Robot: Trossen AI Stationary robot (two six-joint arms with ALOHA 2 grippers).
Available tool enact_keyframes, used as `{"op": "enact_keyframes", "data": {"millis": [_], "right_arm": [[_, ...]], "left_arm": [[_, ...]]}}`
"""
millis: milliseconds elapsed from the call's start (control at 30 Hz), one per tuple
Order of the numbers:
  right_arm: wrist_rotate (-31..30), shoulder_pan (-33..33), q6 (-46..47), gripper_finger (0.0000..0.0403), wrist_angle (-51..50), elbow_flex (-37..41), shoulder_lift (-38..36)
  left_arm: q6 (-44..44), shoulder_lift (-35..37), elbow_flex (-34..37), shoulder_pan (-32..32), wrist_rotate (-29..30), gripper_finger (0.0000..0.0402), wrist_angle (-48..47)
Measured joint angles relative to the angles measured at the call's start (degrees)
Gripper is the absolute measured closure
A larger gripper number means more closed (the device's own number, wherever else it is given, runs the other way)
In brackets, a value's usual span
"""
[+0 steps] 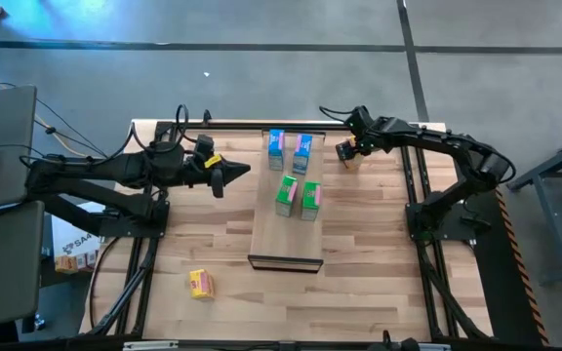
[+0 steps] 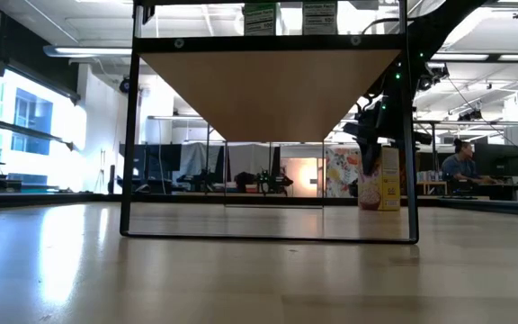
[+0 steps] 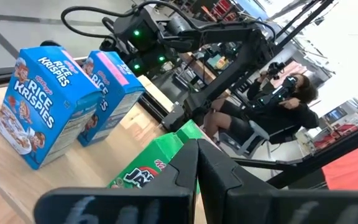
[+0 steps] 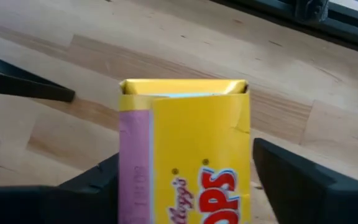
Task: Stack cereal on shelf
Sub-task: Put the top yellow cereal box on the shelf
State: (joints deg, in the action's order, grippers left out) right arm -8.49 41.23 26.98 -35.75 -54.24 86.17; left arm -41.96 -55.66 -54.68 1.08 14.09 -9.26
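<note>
- Right gripper (image 4: 185, 177) is closing on a yellow box (image 4: 185, 149), upper right of the high view, beside the shelf (image 1: 283, 239).
- Left gripper (image 1: 234, 174) is closed, empty.
- Risk: the box may knock the blue boxes (image 1: 290, 152) when placed.

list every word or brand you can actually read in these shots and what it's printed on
"RICE KRISPIES": front of the nearer blue cereal box, left wrist view.
"RICE KRISPIES": second blue box, partly readable.
"Kellogg's" and "OPS", cut off: yellow box between the fingers of the right tool.
Green box: logo cut off behind the left tool, "JA" readable.
Boxes on the shelf and the yellow box on the table, high view: too small.
</note>
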Motion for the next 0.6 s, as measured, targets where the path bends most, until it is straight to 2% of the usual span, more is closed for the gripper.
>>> {"op": "enact_keyframes", "data": {"millis": [167,333,467,600], "right_arm": [[0.5,0.0,-0.6,0.0187,-0.4,0.0,0.0],[1.5,0.0,-5.4,0.0234,-4.0,0.0,-3.0],[1.8,0.0,-9.6,0.0251,-9.8,0.0,-9.7],[5.9,-0.5,-11.0,0.0255,-17.3,0.0,-19.1]], "left_arm": [[0.2,0.0,0.0,0.0,-0.1,0.0401,0.0],[0.2,0.0,0.0,0.0,-0.5,0.0401,0.0],[1.4,0.0,0.0,0.0,-0.6,0.0401,-0.1],[1.7,0.0,0.0,0.0,-0.6,0.0401,-0.5]]}}
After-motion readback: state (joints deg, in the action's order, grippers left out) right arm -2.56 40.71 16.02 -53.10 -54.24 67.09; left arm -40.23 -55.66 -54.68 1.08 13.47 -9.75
